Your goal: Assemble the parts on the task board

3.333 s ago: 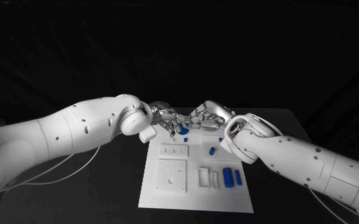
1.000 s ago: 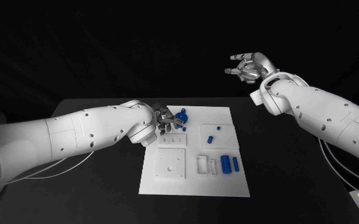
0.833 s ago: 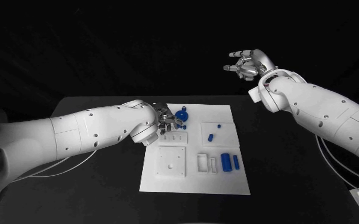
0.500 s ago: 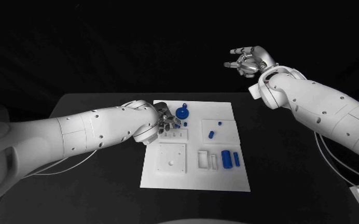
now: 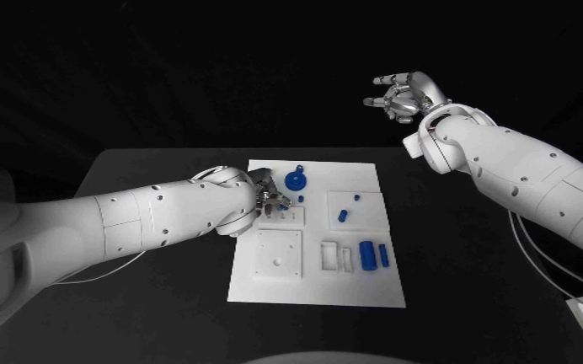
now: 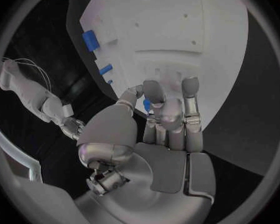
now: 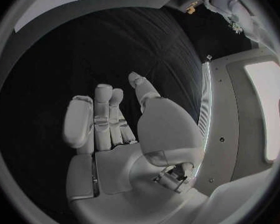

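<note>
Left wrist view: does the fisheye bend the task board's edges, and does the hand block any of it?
Left wrist view: the task board bulges, its edges curved, and the left hand covers its near part. Head view: the board's edges run straight.

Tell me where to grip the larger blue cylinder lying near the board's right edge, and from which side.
Grip the larger blue cylinder across its round middle, coming from above. It lies flat, lengthwise front to back, with a smaller blue piece close on one side and a white block on the other, so fingers probably fit best slipped down into those narrow gaps.
</note>
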Action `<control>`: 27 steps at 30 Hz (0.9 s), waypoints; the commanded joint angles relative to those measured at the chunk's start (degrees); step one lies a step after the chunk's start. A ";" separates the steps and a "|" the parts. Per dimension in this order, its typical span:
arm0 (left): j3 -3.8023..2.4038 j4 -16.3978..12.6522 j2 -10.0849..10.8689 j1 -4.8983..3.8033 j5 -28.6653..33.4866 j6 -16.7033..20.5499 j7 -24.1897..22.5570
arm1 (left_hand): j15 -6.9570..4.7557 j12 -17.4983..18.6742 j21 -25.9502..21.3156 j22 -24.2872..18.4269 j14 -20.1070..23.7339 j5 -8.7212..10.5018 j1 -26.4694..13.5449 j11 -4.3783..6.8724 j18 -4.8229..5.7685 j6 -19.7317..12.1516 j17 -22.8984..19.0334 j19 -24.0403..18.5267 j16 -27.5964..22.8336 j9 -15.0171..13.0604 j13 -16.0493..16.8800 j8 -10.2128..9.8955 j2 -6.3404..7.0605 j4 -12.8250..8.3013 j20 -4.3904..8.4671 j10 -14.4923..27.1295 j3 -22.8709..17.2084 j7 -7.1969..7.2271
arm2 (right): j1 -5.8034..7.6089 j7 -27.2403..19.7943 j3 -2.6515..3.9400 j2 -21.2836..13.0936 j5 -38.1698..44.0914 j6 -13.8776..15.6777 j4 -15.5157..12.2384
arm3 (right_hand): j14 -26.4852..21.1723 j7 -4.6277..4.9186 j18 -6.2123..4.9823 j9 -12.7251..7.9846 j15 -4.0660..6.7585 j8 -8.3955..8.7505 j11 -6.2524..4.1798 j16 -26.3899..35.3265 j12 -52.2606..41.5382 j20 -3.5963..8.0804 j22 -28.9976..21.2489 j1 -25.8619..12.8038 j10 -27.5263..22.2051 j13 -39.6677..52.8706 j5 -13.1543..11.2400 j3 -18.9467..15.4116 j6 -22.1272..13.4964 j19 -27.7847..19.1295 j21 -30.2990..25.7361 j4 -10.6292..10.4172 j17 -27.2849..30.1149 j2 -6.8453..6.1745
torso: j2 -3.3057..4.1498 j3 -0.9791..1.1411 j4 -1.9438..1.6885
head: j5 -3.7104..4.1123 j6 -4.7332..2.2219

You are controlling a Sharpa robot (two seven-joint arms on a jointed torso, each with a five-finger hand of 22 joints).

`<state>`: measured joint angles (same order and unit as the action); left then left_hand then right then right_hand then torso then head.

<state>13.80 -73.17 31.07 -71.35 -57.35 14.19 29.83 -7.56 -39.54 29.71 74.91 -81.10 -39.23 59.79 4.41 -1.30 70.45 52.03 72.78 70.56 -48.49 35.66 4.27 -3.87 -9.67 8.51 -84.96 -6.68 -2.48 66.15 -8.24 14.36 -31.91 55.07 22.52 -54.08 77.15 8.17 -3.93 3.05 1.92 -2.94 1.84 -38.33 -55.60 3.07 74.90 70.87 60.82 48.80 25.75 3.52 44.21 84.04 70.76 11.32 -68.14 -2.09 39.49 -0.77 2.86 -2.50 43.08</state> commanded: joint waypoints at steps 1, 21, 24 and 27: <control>-0.03 -0.35 0.07 0.14 -2.87 -0.60 0.27 | 0.03 -0.39 0.40 1.16 -0.27 -0.70 0.04 1.28 0.49 5.03 0.03 -0.25 0.23 -0.11 0.07 0.39 -0.68 -5.67 -0.01 -1.57 -6.10 4.55 | 0.03 -0.01 0.04 0.05 0.36 -0.82 0.05 | -0.44 -0.01 -0.30 0.08 -0.13 -0.15 0.07 0.15 -0.32 -0.11 9.66 -0.34 -0.50 -0.06 0.23 0.23 0.52 2.59 -0.34 0.05 0.05 0.16 | -0.01 -0.02 0.00 | 0.01 0.21; -0.03 -1.17 0.48 0.99 -4.43 -2.42 0.43 | 0.20 -0.39 0.45 1.12 0.01 -0.90 -0.21 1.00 0.31 5.05 -0.77 -0.51 -0.16 -0.25 -0.14 0.48 -0.74 -5.92 -0.22 -1.58 -6.38 4.48 | 0.04 0.29 0.04 0.13 0.80 -0.99 0.25 | -0.43 0.00 -0.29 0.09 -0.10 -0.16 0.06 0.08 -0.41 -0.10 9.68 -0.11 -0.51 -0.20 0.07 0.77 0.68 2.61 -0.33 0.54 0.09 0.19 | -0.02 -0.06 -0.02 | -0.49 0.39; -0.04 -1.07 0.46 1.31 -4.33 -2.47 0.45 | 0.20 -0.39 0.45 1.12 0.01 -0.90 -0.21 1.00 0.31 5.05 -0.77 -0.51 -0.16 -0.25 -0.14 0.48 -0.74 -5.92 -0.22 -1.58 -6.38 4.48 | 0.04 0.32 0.04 0.14 0.84 -1.02 0.28 | -0.43 0.00 -0.29 0.09 -0.10 -0.16 0.06 0.08 -0.41 -0.10 9.68 -0.11 -0.51 -0.20 0.07 0.77 0.68 2.61 -0.33 0.54 0.09 0.19 | 0.00 -0.07 -0.04 | -0.33 0.50; -0.04 -0.88 0.37 1.55 -4.27 -2.54 0.40 | 0.21 -0.39 0.44 1.12 0.04 -0.90 -0.21 0.99 0.30 5.03 -0.82 -0.52 -0.19 -0.25 -0.16 0.48 -0.74 -5.92 -0.23 -1.58 -6.38 4.47 | 0.04 0.35 0.04 0.17 0.89 -1.05 0.34 | -0.43 0.00 -0.29 0.09 -0.10 -0.16 0.06 0.08 -0.41 -0.10 9.68 -0.11 -0.51 -0.20 0.07 0.77 0.68 2.61 -0.33 0.54 0.09 0.19 | -0.01 -0.10 -0.02 | -0.24 0.53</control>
<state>13.79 -74.06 31.58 -69.87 -61.28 12.64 30.24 -7.39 -39.77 29.93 74.93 -81.20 -39.89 59.58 4.18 -1.31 70.49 51.27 72.57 70.56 -48.80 35.55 4.42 -4.10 -9.68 8.30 -85.16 -6.68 -2.52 66.16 -7.83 14.37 -31.81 55.27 22.27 -53.79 77.15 8.16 -3.93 3.09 1.92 -2.94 1.85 -38.33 -55.81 3.07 74.90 70.88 60.83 48.66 25.80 4.06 44.64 84.04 70.76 11.87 -68.15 -2.11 39.48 -0.85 2.84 -2.85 43.56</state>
